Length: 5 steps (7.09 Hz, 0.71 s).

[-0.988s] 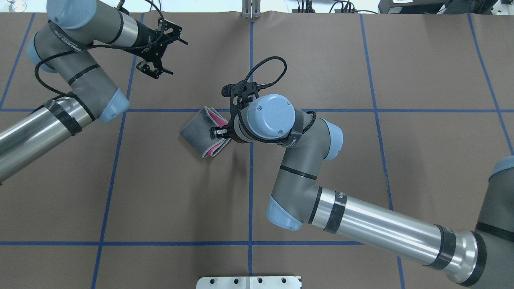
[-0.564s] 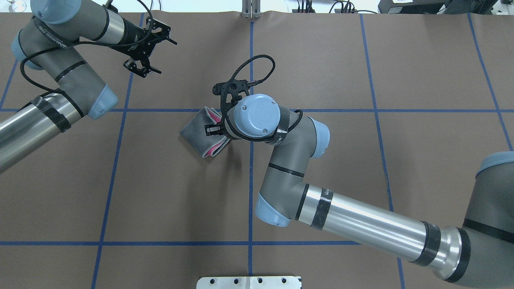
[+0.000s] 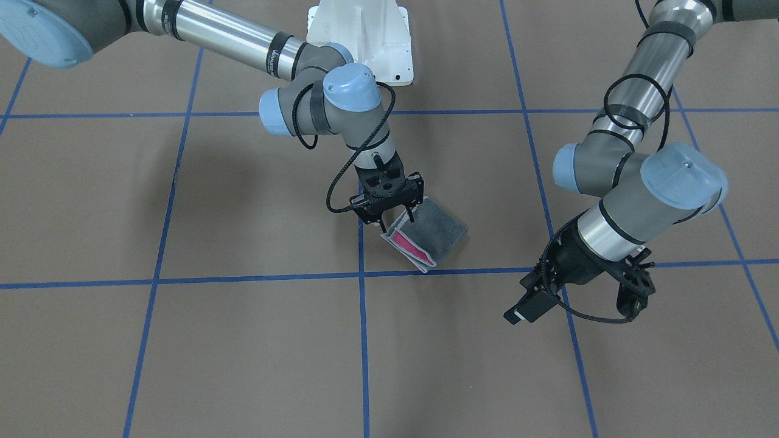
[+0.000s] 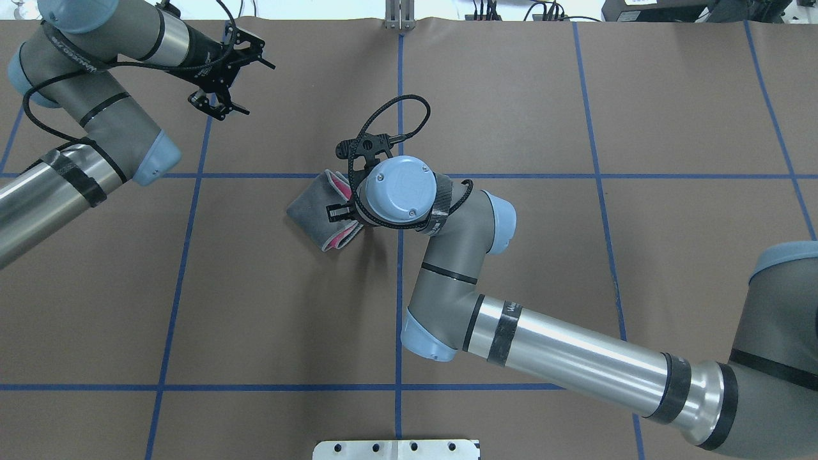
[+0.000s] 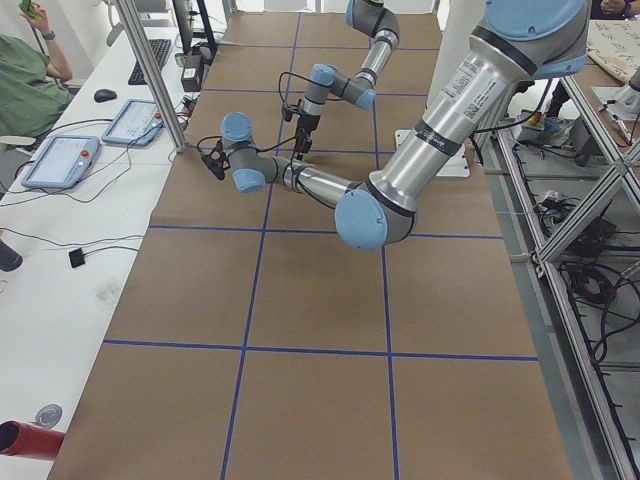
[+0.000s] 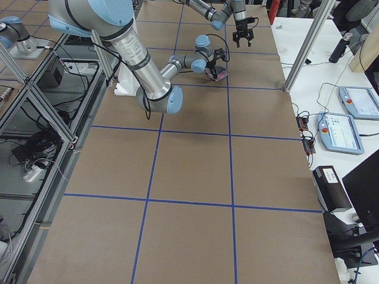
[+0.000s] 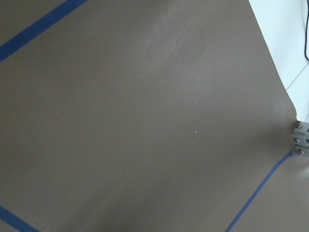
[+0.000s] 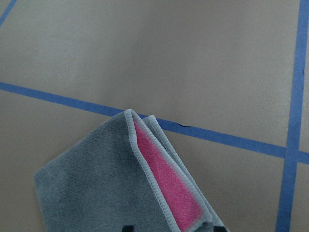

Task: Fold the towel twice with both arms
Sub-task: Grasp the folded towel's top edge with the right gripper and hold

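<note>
Two arms work over a brown table [image 3: 243,340] marked with blue tape lines [image 3: 255,280]. In the front-facing view the right gripper [image 3: 388,220] points down at the towel [image 3: 438,230], its fingers spread apart on either side of the towel's open edge and gripping nothing. The towel lies folded with its grey side up and a pink strip showing along that edge. It sits just beside the centre tape line, in the square nearer the robot. The left arm [image 3: 633,176] is well apart from it.

From overhead, the right arm [image 4: 575,364] covers most of its own gripper and the near edge of the towel. The left gripper [image 4: 259,89] hovers near the far left of the table, fingers apart and empty.

In the left side view the towel cannot be made out.

In the right side view it shows as a small pink and grey patch under the near arm's gripper.

The left wrist view shows only bare table, tape lines and a metal bracket [image 7: 300,140] at the table edge.

In the right wrist view the towel's corner touches a tape line, and pale stitching borders the pink strip.
</note>
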{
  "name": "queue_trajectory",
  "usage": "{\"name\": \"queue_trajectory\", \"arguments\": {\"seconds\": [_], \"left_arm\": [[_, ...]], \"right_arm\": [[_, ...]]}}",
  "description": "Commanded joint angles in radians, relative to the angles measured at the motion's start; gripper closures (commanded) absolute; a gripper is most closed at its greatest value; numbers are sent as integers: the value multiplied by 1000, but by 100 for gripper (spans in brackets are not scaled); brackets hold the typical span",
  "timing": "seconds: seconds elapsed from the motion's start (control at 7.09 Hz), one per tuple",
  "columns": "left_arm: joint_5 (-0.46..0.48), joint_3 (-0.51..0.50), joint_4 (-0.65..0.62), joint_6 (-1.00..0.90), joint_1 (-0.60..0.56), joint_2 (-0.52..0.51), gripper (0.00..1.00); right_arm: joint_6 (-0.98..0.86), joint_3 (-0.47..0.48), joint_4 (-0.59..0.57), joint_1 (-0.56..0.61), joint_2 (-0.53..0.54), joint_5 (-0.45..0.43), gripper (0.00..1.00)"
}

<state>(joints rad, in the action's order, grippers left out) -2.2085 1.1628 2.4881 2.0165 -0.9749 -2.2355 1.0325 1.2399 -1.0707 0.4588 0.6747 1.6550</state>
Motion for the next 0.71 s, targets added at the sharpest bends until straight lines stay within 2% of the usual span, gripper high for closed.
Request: {"name": "queue_trajectory", "arguments": {"seconds": [0.0, 0.56], "left_arm": [[0, -3, 0, -16, -1, 11, 0], [0, -6, 0, -21, -2, 13, 0]], "right_arm": [[-6, -13, 0, -11, -4, -15, 39], [-8, -45, 0, -14, -30, -21, 45]]}}
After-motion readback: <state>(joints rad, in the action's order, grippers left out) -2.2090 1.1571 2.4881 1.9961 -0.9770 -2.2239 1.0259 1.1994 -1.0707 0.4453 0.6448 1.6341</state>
